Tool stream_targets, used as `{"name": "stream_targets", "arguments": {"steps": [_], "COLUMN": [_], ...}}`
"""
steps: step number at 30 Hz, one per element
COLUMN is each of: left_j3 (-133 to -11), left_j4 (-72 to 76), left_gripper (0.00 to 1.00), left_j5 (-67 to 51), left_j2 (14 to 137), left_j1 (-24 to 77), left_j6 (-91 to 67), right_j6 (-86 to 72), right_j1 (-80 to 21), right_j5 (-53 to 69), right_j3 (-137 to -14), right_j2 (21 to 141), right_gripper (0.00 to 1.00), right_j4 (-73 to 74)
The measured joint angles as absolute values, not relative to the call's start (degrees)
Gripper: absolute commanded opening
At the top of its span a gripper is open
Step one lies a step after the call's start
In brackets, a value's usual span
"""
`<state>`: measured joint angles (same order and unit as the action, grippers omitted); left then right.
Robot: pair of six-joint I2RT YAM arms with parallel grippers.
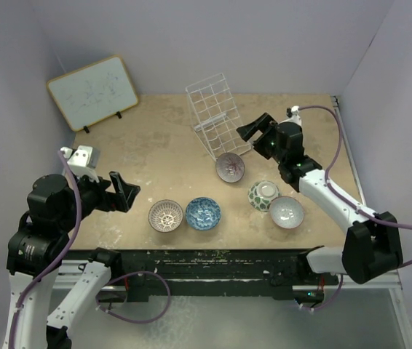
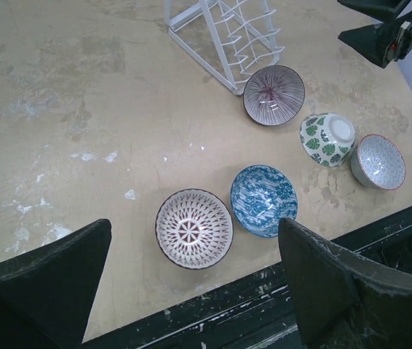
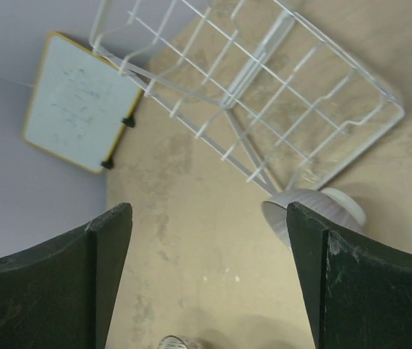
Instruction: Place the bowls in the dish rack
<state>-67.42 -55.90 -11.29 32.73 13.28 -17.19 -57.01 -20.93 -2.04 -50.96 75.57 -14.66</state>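
The white wire dish rack (image 1: 212, 107) stands mid-table. A mauve ribbed ceramic bowl (image 1: 230, 167) leans tilted against its near end, apparently loaded. The brown-and-white bowl (image 1: 166, 215), blue bowl (image 1: 203, 213), inverted green-and-white bowl (image 1: 264, 195) and pale pinkish bowl (image 1: 287, 212) lie on the table, not yet loaded. The left gripper (image 1: 126, 190) and right gripper (image 1: 253, 129) are both released and empty.

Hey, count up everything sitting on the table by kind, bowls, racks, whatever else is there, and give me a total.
Bowls: 5 (brown-and-white, blue, mauve, green-and-white, pale pinkish)
Dish rack: 1
Whiteboard: 1
Total: 7
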Motion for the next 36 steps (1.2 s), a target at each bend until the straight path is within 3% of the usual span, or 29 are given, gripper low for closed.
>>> {"name": "stream_targets", "arguments": {"steps": [10,18,21,32,36], "left_j3": [-69.17,-69.23,-69.23,-69.21,-69.19], "left_j4": [-56.31,-57.47,-57.6,-57.89,-57.95], "left_gripper": [0.99,0.99,0.99,0.99,0.99], "left_j5": [-10.66,-10.39,-10.28,-10.24,-10.24], "left_j2": [33.19,33.08,32.91,32.1,31.94], "left_j1": [13.28,13.28,13.28,13.28,13.28], "left_j6": [-17.17,-17.12,-17.12,-17.17,-17.15], "right_j6": [-42.39,-35.14,-34.44,-32.97,-32.51], "right_j1": [-20.95,-24.4,-29.8,-33.58,-33.58], "right_j5": [-3.62,-8.78,-12.93,-17.91,-17.43], "right_j3": [-67.24,-66.96,-66.72,-66.67,-66.28], "right_j2": [80.36,78.56,76.9,81.95,86.63], "right_gripper": [0.86,0.84,0.77,0.77,0.66], "right_j4": [5.69,19.29,24.29,28.71,26.52]}}
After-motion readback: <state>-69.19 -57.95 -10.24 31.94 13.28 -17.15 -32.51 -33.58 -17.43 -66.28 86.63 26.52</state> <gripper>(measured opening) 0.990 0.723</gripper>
